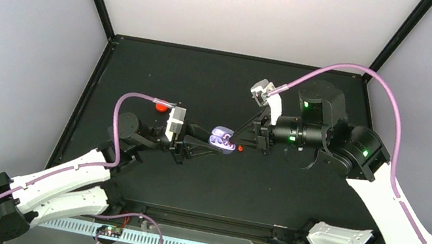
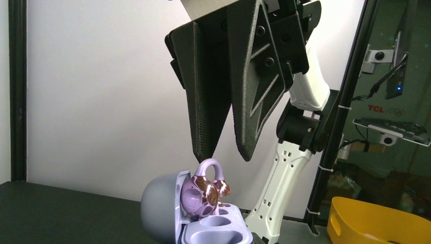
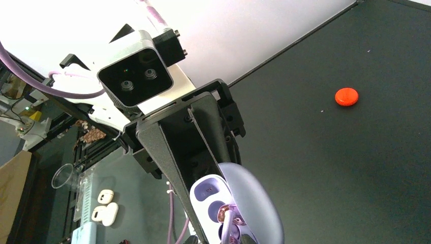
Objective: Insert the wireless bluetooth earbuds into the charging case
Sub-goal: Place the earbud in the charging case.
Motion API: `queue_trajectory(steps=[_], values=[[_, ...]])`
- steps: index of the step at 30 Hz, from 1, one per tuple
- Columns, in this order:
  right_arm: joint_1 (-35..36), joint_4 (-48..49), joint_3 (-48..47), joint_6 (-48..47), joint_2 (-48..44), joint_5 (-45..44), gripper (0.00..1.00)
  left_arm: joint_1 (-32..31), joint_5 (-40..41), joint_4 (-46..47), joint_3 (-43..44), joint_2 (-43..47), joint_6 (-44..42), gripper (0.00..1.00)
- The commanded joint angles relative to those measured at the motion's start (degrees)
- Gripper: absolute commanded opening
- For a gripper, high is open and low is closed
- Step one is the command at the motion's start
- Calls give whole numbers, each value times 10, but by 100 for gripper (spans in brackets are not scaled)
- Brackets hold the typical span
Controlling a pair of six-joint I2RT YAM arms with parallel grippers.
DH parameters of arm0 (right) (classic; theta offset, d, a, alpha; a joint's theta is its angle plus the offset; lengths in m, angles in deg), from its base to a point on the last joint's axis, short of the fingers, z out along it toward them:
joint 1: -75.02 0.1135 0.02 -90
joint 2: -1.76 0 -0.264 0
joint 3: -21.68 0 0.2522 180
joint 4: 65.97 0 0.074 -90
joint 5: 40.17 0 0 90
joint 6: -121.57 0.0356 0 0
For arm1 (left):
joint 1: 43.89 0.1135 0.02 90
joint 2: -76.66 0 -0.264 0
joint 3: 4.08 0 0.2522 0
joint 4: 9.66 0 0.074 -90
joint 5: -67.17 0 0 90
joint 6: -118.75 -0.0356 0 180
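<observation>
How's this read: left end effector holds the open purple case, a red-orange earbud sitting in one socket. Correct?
Not quite. The earbud sitting in one socket is purple, not red-orange; the left wrist view shows it. The rest stands: the left end effector holds the open purple case.

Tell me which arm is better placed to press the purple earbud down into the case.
The right arm, probably. Its jaws hang slightly apart just above the purple earbud, which sits tilted on the open charging case. The left arm has its jaws shut on that case, so it is busy.
</observation>
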Motion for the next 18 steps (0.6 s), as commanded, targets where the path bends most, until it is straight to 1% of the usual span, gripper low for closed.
queue_trajectory(steps=[1,12,18], values=[[3,-4,-16,9,3,7,20,-3,3,9,8,-1,-6,1],[4,-6,-14,11,12,11,17,-3,1,11,9,-2,-6,2],[3,-6,-16,11,15,12,13,-3,1,12,9,-2,-8,2]])
